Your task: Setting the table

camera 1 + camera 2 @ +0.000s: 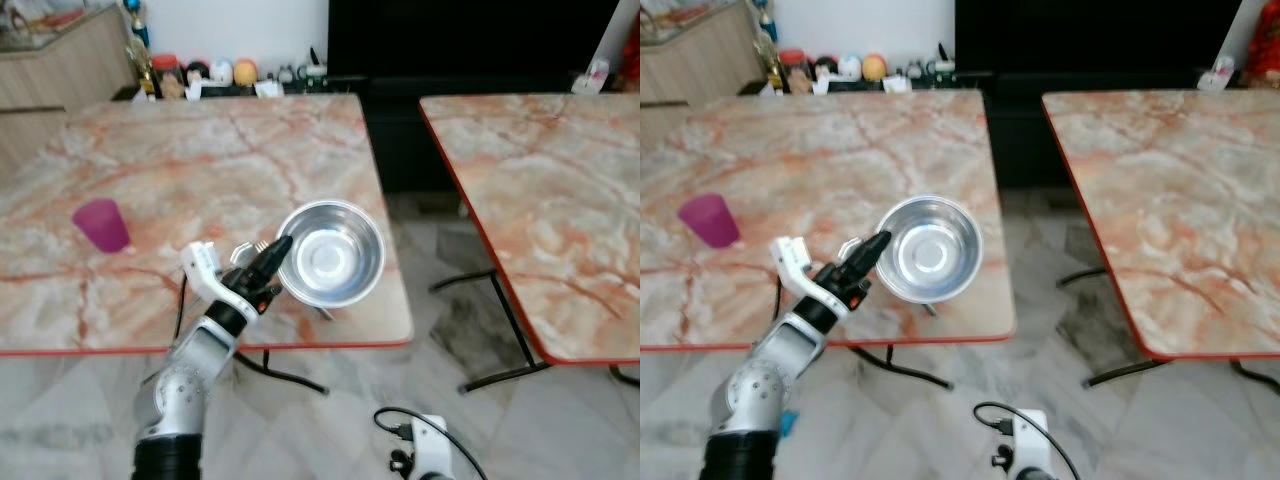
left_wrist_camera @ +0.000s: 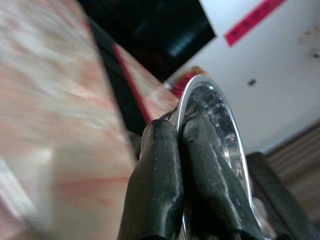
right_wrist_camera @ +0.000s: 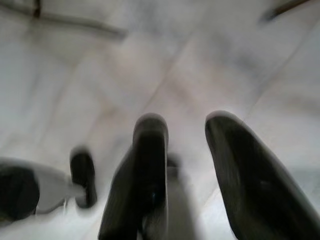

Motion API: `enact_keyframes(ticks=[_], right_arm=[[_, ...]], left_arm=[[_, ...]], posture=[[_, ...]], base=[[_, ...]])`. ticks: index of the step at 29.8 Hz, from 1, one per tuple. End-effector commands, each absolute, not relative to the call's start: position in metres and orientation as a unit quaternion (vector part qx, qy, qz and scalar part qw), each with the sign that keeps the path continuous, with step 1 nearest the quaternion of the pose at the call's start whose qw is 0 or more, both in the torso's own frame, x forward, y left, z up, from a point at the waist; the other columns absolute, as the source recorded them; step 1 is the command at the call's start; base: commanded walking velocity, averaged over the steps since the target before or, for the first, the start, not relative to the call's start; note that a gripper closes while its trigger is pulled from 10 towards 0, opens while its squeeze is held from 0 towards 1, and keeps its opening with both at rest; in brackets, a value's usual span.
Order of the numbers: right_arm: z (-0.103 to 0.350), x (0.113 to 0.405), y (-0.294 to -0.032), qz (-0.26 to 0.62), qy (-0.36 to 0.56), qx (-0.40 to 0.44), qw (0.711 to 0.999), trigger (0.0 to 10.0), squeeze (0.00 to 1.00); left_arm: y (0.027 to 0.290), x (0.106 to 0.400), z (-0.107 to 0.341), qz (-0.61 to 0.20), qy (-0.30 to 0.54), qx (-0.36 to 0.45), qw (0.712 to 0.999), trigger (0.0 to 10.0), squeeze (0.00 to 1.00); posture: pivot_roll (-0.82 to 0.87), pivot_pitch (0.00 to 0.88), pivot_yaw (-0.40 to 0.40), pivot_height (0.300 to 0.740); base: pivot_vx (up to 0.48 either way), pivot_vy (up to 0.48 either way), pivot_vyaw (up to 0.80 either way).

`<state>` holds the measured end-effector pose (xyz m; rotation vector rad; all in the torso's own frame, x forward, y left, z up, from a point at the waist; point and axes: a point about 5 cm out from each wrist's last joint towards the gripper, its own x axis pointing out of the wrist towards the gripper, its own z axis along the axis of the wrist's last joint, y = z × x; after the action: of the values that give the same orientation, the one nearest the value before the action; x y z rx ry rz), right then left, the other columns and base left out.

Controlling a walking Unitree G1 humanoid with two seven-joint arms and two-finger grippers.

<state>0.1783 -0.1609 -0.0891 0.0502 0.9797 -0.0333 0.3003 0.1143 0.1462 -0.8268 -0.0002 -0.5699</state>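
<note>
A shiny polished metal bowl (image 1: 332,253), a matt translucent plastic cup (image 1: 102,224) and a glossy marble-patterned tabletop (image 1: 180,170).

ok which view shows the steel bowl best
The left eye view: the whole steel bowl shows, open side up at the near right corner of the left table, its rim pinched by the left hand. The right eye view shows the same. The left wrist view gives the rim edge-on between the fingers.

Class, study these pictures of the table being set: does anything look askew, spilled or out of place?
Nothing is spilled or damaged. The round shiny steel bowl is tilted, pinched at its rim by the left tool near the marble-patterned table's front right corner. The purple plastic cup stands upright.
</note>
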Motion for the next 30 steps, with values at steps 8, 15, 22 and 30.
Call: enact_keyframes(ticks=[8, 15, 22, 30], right_arm=[[-0.0897, 0.1779, -0.1506, -0.010, 0.470, 0.035, 0.882, 10.0, 0.00], [-0.0903, 0.1766, -0.1496, -0.011, 0.472, 0.037, 0.881, 10.0, 0.00], [-0.0889, 0.1796, -0.1503, -0.014, 0.467, 0.039, 0.883, 10.0, 0.00], [-0.0883, 0.1809, -0.1517, -0.016, 0.466, 0.037, 0.884, 10.0, 0.00]], left_arm=[[0.1238, 0.3011, 0.1487, -0.266, -0.012, -0.379, 0.886, 10.0, 0.00], [0.1248, 0.2990, 0.1443, -0.274, 0.002, -0.361, 0.892, 10.0, 0.00], [0.1281, 0.3019, 0.1467, -0.274, 0.003, -0.341, 0.899, 10.0, 0.00], [0.1277, 0.3005, 0.1443, -0.270, 0.006, -0.334, 0.903, 10.0, 0.00]], posture=[[0.09, 0.000, -0.002, 0.740], [0.09, 0.000, 0.003, 0.740], [0.09, 0.000, 0.003, 0.740], [0.08, 0.000, 0.003, 0.740]], base=[[0.000, -0.404, 0.00], [0.000, -0.404, 0.00], [0.000, -0.404, 0.00], [0.000, -0.403, 0.00]])
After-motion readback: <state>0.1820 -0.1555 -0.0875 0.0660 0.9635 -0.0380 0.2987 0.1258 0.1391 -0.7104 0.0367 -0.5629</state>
